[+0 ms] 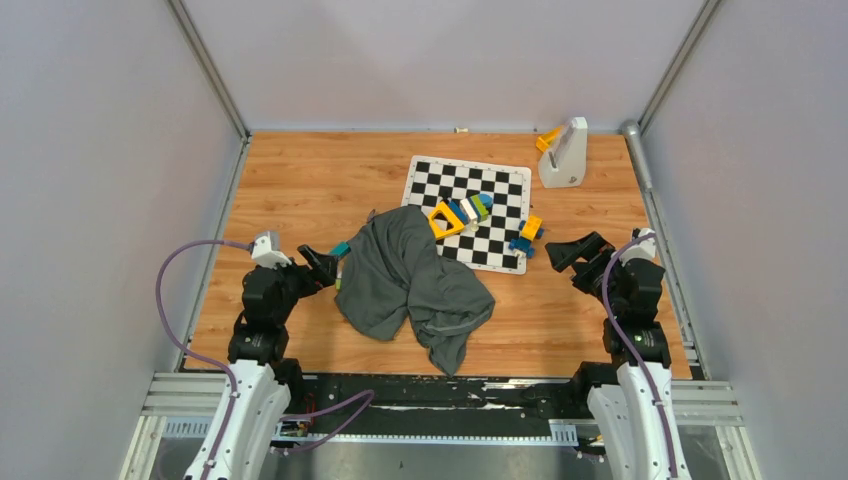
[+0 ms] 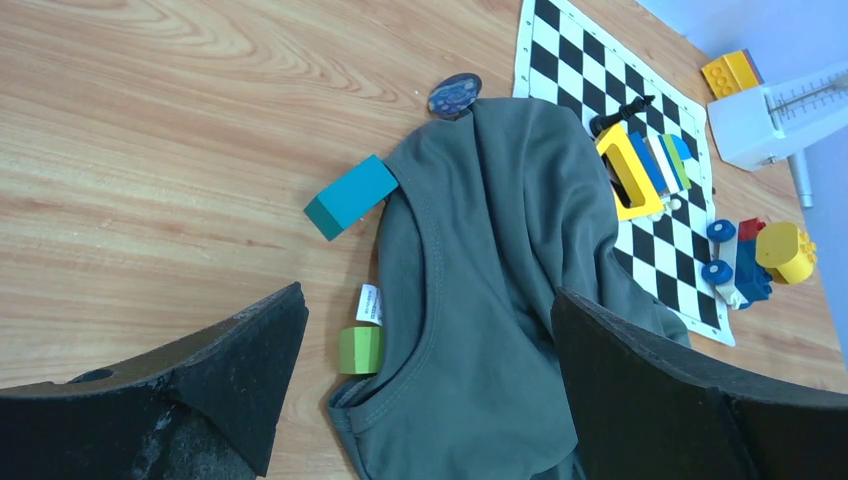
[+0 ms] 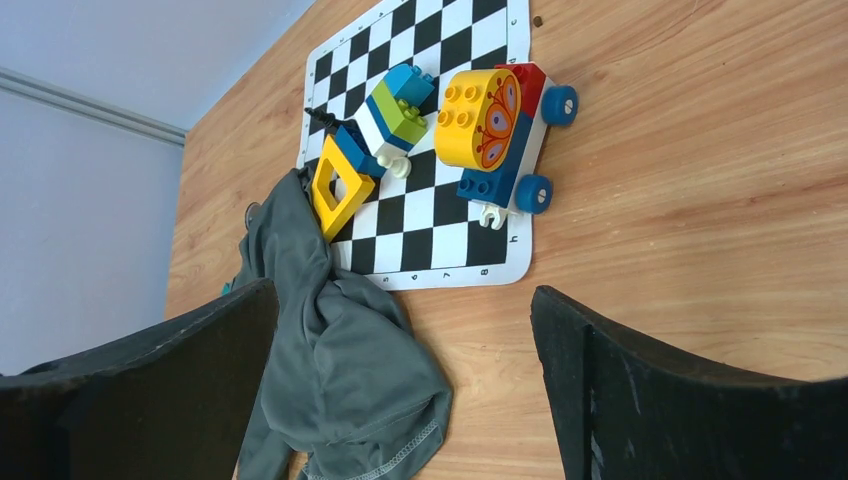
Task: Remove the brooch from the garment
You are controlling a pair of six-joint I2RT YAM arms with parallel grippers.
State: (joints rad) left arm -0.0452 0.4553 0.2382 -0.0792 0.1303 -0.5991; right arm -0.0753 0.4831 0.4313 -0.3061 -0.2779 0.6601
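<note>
The dark grey garment (image 1: 410, 280) lies crumpled mid-table, its far corner overlapping the chequered board (image 1: 500, 185). A small round dark brooch (image 2: 455, 96) sits at the garment's far edge, partly under the fabric; it also shows in the top view (image 1: 372, 213). My left gripper (image 1: 322, 265) is open and empty, just left of the garment; in its wrist view (image 2: 425, 310) the collar and a white label lie between its fingers. My right gripper (image 1: 573, 252) is open and empty, right of the board; in its wrist view (image 3: 405, 300) the garment (image 3: 340, 370) lies to the left.
A teal block (image 2: 350, 196) and a green block (image 2: 360, 349) lie by the garment's left edge. A yellow frame (image 1: 445, 219), stacked bricks (image 1: 474, 207) and a wheeled toy (image 1: 527, 235) sit on the board. A white stand (image 1: 565, 153) is at the back right.
</note>
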